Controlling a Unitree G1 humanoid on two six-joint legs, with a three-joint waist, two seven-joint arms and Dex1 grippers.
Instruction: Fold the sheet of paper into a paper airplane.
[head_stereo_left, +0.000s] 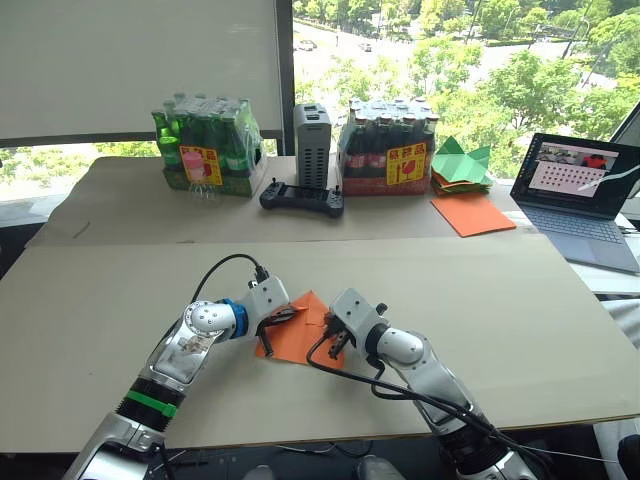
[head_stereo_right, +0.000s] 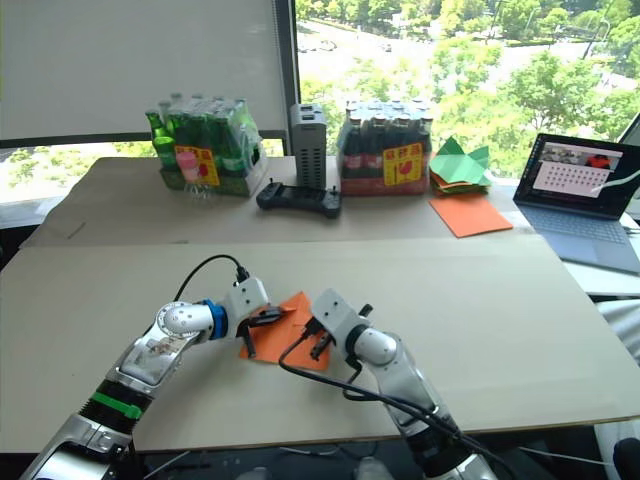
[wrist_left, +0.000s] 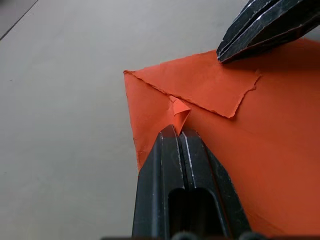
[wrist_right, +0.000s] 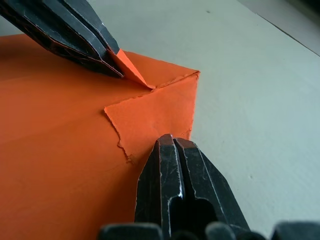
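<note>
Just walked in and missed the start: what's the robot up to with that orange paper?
It is folding the sheet of paper on the cardboard-covered table. Both corners at one end are folded in. The left gripper is shut, pinching a small curled flap near the fold. The right gripper, also shut, presses on the other folded corner. No airplane shape yet.

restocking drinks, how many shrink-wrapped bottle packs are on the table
2. The green bottle pack sits at the far left of the back table; the dark bottle pack is right of the grey box between them.
</note>
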